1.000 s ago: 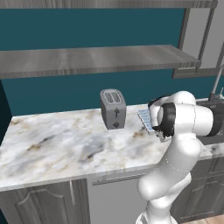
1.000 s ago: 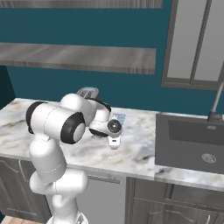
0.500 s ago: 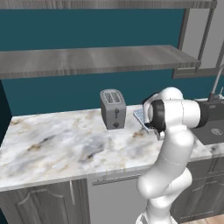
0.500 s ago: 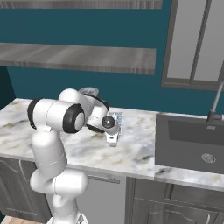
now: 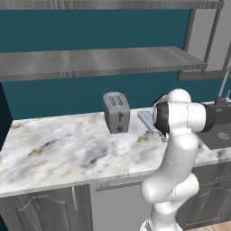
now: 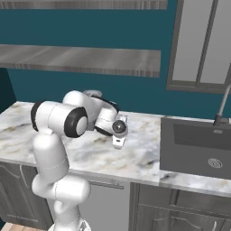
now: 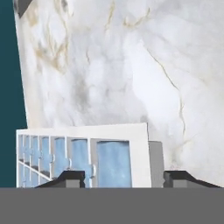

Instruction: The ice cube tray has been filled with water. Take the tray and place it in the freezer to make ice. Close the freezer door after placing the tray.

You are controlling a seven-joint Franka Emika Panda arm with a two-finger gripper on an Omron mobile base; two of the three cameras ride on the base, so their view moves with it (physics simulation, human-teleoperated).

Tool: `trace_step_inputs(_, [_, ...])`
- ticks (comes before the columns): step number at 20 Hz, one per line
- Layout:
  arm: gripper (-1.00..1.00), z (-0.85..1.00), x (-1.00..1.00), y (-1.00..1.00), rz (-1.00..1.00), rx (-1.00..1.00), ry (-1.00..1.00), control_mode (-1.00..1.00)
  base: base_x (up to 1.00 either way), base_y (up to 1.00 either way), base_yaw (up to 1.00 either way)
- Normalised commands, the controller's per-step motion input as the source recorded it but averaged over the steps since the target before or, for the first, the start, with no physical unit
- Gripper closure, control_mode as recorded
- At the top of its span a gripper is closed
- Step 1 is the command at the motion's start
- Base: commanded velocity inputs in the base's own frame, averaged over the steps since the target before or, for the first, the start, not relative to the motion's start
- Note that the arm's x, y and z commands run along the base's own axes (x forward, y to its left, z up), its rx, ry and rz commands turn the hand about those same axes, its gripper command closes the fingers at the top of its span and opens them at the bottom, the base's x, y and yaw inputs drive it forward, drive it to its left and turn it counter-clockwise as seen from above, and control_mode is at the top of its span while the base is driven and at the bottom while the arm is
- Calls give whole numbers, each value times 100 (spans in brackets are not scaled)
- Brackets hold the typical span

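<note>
Marble-patterned white counter [image 5: 67,149] carries a grey two-slot toaster [image 5: 117,112] near the teal back wall, and just to its right lies the small pale grey-white ice cube tray [image 5: 147,119], its square cells showing light blue water [image 7: 113,164]. The white arm's two-finger gripper [image 7: 123,177] sits low at the tray's end; in the hand view one dark fingertip stands over the tray's cells and the other just outside its end wall, jaws partly apart. Whether they actually pinch the wall cannot be told. A dark sink basin [image 6: 194,144] lies well to the right
</note>
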Motion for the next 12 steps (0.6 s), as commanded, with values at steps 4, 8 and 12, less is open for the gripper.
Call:
trace_step_inputs(4, [100,61,-39,-1,0,23,-11,-100,0,0,0])
trace_step_inputs(8, [100,94,-55,0,0,12,-11,-100,0,0,0])
trace_step_inputs(12, [100,100,-58,0,0,1,-11,-100,0,0,0])
